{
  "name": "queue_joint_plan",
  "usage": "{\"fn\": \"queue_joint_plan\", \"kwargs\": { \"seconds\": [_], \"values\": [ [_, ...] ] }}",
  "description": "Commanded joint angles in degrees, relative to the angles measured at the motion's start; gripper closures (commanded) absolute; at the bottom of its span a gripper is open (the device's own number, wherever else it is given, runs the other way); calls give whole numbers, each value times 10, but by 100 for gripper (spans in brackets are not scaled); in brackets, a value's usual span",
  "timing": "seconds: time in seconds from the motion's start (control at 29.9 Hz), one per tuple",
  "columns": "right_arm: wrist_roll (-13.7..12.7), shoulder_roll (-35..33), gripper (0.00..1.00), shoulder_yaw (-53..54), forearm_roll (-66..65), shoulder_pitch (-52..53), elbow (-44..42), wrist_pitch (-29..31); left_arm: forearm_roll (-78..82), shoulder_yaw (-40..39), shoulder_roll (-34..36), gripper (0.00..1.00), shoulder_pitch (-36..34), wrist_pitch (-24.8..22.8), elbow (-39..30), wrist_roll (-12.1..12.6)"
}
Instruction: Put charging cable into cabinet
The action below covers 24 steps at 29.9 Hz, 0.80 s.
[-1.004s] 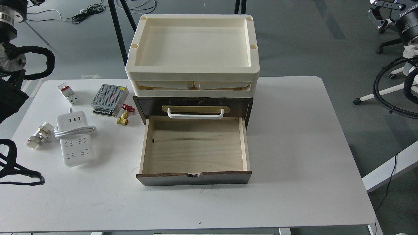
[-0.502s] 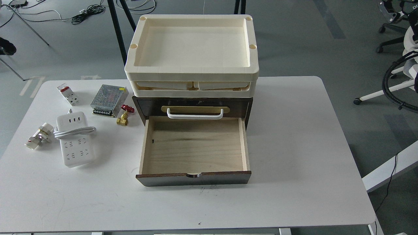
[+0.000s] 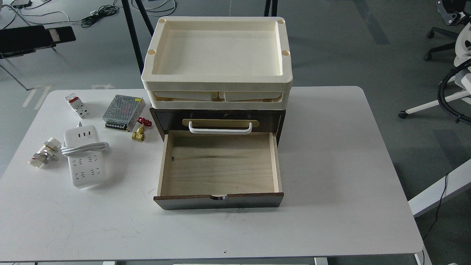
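Observation:
The charging cable, a white power strip with its thick cord looped across it, lies flat on the white table left of the cabinet. The dark brown cabinet stands mid-table with its lower drawer pulled out, the pale wood inside bare. A black part of my left arm reaches in at the top left, far from the cable. A black bit of my right gripper shows at the top right corner. Neither gripper's fingers can be told apart.
Stacked cream trays sit on top of the cabinet. A silver perforated power supply, a small white block with a red switch, a brass valve with a red handle and a white-and-metal fitting lie around the cable.
The left arm has moved lower and in toward the table; the right arm has barely moved. A black part of the left arm now shows at the top left. The table's things have not moved.

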Motion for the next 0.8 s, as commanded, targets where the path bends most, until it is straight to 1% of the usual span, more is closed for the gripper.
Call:
{"fn": "queue_joint_plan", "kwargs": {
  "seconds": [0.0, 0.07, 0.1, 0.13, 0.17, 0.2, 0.27, 0.33, 0.5, 0.64, 0.77],
  "values": [
    [0, 3, 1, -1, 0, -1, 0, 0, 113, 112, -2, 1, 2, 140, 6, 0],
    [0, 4, 1, 0, 0, -8, 1, -1, 151, 153, -10, 1, 4, 229, 17, 0],
    [0, 5, 1, 0, 0, -12, 1, -1, 162, 172, -30, 1, 6, 279, 33, 0],
    [0, 5, 1, 0, 0, -13, 1, -1, 163, 184, -56, 1, 13, 318, 47, 0],
    [0, 4, 1, 0, 0, -15, 2, -1, 166, 197, -93, 1, 25, 352, 67, 0],
    [0, 5, 1, 1, 0, -19, 3, -1, 169, 207, -121, 1, 34, 367, 86, 0],
    [0, 3, 1, 2, 0, -25, 3, -1, 175, 219, -166, 1, 48, 368, 139, 0],
    [0, -1, 1, 2, 0, -26, 3, -1, 202, 239, -194, 1, 56, 368, 185, 0],
    [0, -12, 1, 3, 0, -29, 2, -1, 250, 287, -287, 1, 63, 369, 292, 0],
    [0, -13, 1, 4, 1, -35, 2, -1, 262, 312, -323, 1, 63, 369, 364, 0],
    [0, -13, 1, 4, 1, -40, 2, -1, 266, 331, -358, 1, 66, 367, 416, 0]
  ]
}}
